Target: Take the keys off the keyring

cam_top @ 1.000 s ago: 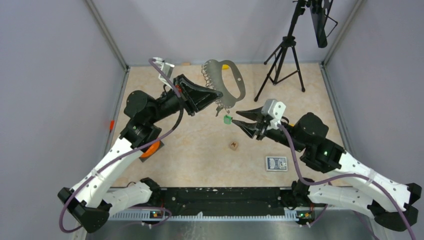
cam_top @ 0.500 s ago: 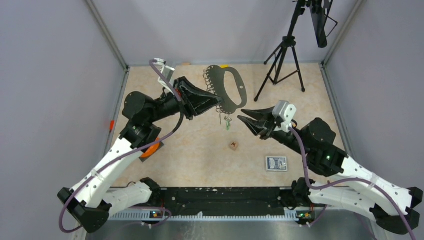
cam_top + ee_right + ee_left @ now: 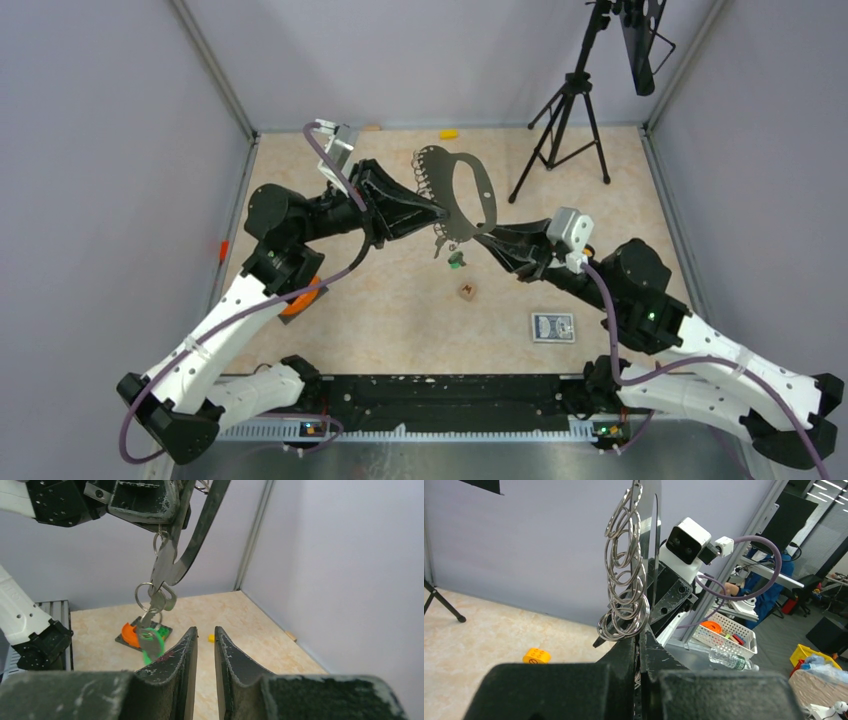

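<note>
**Keys dangling from a held-up keyring, none off it yet**

A large, flat, grey D-shaped metal keyring (image 3: pixel 462 195) is hanging in the air above the middle of the worktop, a little toward its far edge, and is standing roughly upright. Thin, shiny wire rings (image 3: pixel 624 580) are looping through the small holes along its scalloped edge. From its lower end a small cluster of keys (image 3: pixel 159 587) is dangling on little rings. These are slim, silvery-dark metal blades, and lowest of all is a key with a bright green head (image 3: pixel 455 262).

The left claw (image 3: pixel 440 212), black and scuffed, is pinching the thin plate of the keyring between its closed fingers and carrying its weight. The right claw (image 3: pixel 205 635) is reaching in from the right edge, its tips lying just beside the keyring's lower end. Its fingers are standing a narrow slot apart with nothing between them, and the keys are hanging just ahead of them, slightly to one side.

The job appears barely begun: every key in view is hanging from the ring, no loose key is showing on the worktop, and all the removing is left to do.

Below, a small brown cube (image 3: pixel 467 291) and a blue patterned card (image 3: pixel 552 326) are lying on the pale, marbled beige worktop (image 3: pixel 400 320). A black tripod (image 3: pixel 565 120) is standing by the far right corner.
</note>
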{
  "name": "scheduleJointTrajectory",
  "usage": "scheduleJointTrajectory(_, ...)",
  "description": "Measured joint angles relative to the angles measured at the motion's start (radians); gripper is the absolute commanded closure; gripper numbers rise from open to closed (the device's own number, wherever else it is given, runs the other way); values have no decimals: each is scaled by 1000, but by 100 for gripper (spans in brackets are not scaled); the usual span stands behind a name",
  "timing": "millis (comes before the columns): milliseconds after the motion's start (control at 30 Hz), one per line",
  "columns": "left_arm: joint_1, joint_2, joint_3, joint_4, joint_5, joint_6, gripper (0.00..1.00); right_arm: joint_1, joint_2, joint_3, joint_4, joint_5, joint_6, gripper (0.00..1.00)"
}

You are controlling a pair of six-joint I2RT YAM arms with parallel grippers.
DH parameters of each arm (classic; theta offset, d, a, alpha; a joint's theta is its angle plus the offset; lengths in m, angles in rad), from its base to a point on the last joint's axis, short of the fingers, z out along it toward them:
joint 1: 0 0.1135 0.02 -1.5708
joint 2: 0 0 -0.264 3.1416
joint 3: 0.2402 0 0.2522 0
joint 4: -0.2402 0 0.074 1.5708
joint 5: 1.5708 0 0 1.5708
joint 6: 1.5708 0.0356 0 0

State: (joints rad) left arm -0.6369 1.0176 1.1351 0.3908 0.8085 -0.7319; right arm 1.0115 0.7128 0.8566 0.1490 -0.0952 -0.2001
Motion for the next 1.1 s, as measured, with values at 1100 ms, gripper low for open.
scheduleJointTrajectory(1100,0,15,0,72,67,-26,100,0,79,-10,79,-233,47,76)
